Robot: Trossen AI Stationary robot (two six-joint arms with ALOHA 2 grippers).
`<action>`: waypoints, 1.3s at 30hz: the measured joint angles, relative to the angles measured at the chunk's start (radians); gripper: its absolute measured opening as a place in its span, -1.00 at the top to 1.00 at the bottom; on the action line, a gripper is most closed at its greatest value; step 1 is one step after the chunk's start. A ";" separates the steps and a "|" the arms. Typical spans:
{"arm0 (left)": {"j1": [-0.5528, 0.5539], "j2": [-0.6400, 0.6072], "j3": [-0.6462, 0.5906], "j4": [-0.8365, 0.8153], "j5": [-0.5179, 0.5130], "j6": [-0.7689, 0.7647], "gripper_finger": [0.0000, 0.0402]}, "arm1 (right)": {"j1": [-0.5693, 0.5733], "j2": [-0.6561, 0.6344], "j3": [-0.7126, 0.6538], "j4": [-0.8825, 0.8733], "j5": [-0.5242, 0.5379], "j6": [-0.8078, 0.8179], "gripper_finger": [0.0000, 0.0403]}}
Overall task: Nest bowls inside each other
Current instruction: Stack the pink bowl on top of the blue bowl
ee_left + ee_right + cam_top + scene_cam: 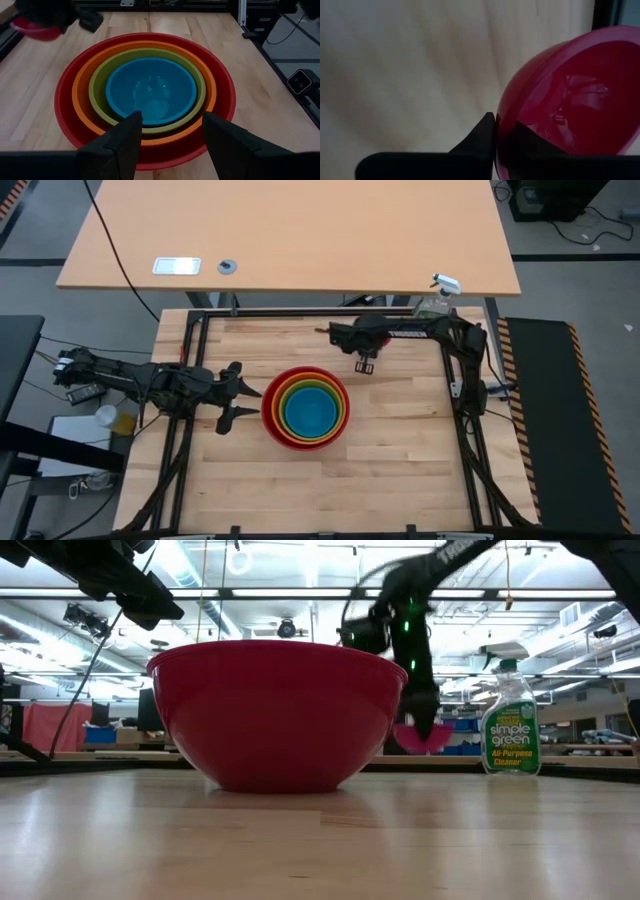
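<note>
Four bowls sit nested at the table's middle: red (270, 420) outermost, then orange (80, 95), lime green (97, 92) and blue (308, 412) innermost. The red bowl (275, 715) rests on its base. My left gripper (240, 393) hangs open just left of the stack, its fingers (127, 137) over the red bowl's near rim without touching. Beyond the stack, toward the far right, my right gripper (365, 364) is shut on the small magenta pink bowl (420, 738), which also shows in the left wrist view (37, 30). My right gripper pinches the pink bowl's wall at its rim (499, 131), one finger (479, 137) outside and the other inside the hollow. The fingers slant steeply down from above. The bowl is tilted, and in the low view its underside (420, 748) stands above the tabletop.
A green spray bottle (510, 720) stands at the table's far right corner (440, 298). Black frame rails run along the left and right edges (465, 410). Bare wood lies in front of the stack and to its right.
</note>
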 joint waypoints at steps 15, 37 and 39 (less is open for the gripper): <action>0.000 0.000 0.000 0.000 0.000 0.014 -0.05 | 0.491 -0.027 0.339 -0.114 0.054 0.306 0.80; 0.000 0.000 0.000 0.014 0.000 -0.002 -0.05 | 0.594 0.249 0.345 0.279 -0.128 0.196 0.80; 0.000 0.000 0.000 0.013 0.000 -0.002 -0.05 | 0.585 0.249 0.345 0.278 -0.141 0.195 0.74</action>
